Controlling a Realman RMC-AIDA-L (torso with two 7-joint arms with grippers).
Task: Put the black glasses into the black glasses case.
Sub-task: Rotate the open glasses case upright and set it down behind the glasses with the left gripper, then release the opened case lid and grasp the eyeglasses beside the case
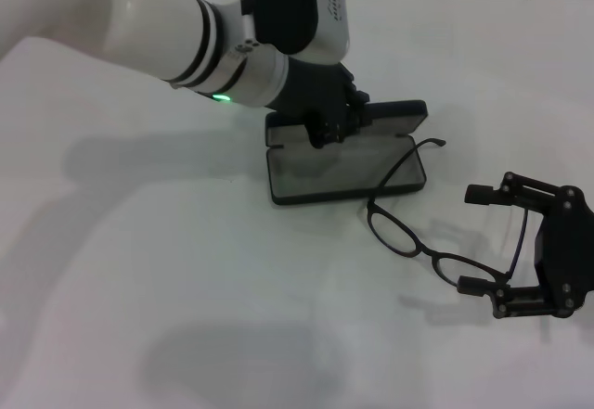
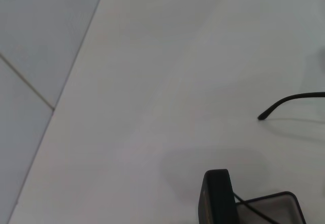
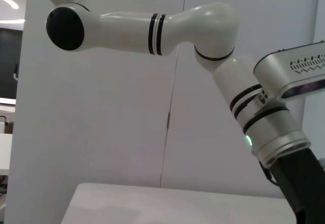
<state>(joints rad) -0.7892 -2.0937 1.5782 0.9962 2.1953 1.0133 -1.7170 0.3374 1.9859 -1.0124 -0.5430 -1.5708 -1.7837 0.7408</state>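
Toward the desk's (image 1: 139,270) far edge, the left gripper (image 1: 327,123) pinned the black glasses case (image 1: 345,163) open, its jaws' spread unreadable. Beside it lay the black glasses (image 1: 429,247), one temple over the tray. Rightmost, the right gripper (image 1: 483,239) waited, jaws wide, empty.

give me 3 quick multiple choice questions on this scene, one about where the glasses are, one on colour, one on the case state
1. Where do the black glasses lie?
A. partly over the case edge, mostly on the table
B. folded inside the case
C. held in the right end effector

2. What colour is the light on the left arm?
A. red
B. green
C. blue

3. The black glasses case is:
A. shut
B. open
C. upside down

Answers: 1 A, one temple reaches over the case, lenses on the table. 2 B, a green glow near the wrist. 3 B, lid raised at the left end effector, grey lining showing.
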